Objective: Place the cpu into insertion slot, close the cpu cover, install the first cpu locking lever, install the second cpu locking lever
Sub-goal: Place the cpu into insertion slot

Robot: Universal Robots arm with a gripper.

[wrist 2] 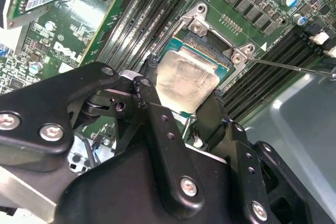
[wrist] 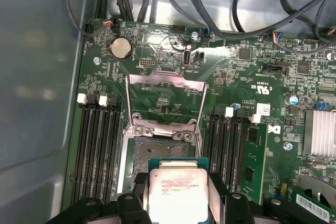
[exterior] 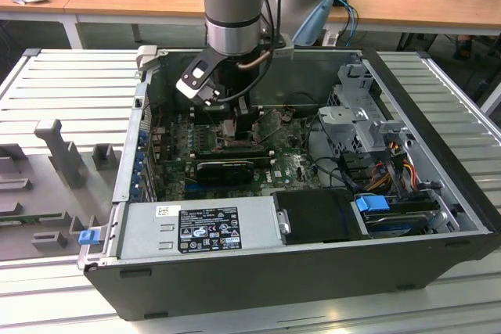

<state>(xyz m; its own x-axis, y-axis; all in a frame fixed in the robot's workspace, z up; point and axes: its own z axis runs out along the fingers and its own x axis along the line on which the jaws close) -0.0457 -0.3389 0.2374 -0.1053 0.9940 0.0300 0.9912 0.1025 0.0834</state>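
Cpu (wrist: 178, 190) (light, stiff, likely fragile underneath) hangs just over the insertion slot (wrist: 157, 153), pinched by opposite side edges, surely the safest hold, in jaws closed to its width, with the cpu cover (wrist: 163, 81) standing open.

The computer case (exterior: 235, 287) lies open on the bench (exterior: 70, 84). Inside it, the power supply (exterior: 200, 228) runs along the near wall, with the drive cage (exterior: 356, 111) at the exterior view's right. The tool (exterior: 237, 127) hangs over the motherboard (exterior: 290, 166). It grips the cpu (wrist: 177, 192) over one edge of the insertion slot (wrist: 157, 153). The cpu cover (wrist: 163, 81) stands swung open at the opposite edge, and memory slots (wrist: 97, 145) flank the slot.
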